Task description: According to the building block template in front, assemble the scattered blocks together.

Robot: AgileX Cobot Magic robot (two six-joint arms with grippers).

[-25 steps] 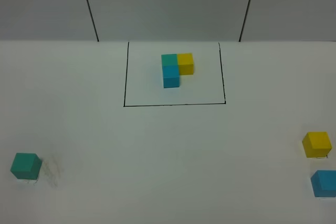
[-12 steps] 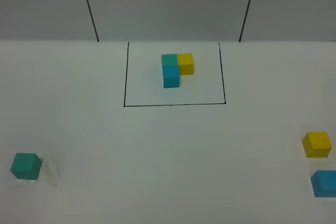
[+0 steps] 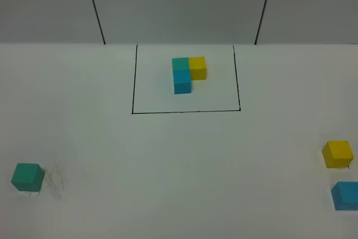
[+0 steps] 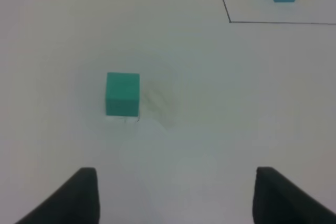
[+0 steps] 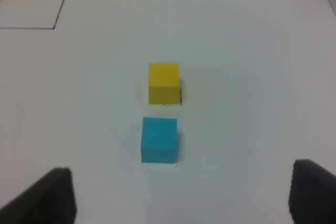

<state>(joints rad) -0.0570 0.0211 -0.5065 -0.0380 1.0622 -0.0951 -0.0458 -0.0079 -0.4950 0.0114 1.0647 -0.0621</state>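
The template (image 3: 187,74) is an L of teal-green, yellow and sky-blue cubes inside a black drawn rectangle (image 3: 133,82) at the back middle. The loose teal-green cube (image 3: 27,177) sits at the front left and also shows in the left wrist view (image 4: 123,94). The loose yellow cube (image 3: 338,154) and sky-blue cube (image 3: 345,195) sit at the front right, close together but apart; the right wrist view shows both, yellow (image 5: 164,83) and sky-blue (image 5: 159,139). My left gripper (image 4: 176,195) is open, short of the teal-green cube. My right gripper (image 5: 178,195) is open, short of the sky-blue cube.
The white table (image 3: 179,160) meets a grey panelled wall (image 3: 179,4) at the back. A faint scuff mark (image 3: 55,183) lies right of the teal-green cube. The sky-blue cube lies at the right border of the exterior high view.
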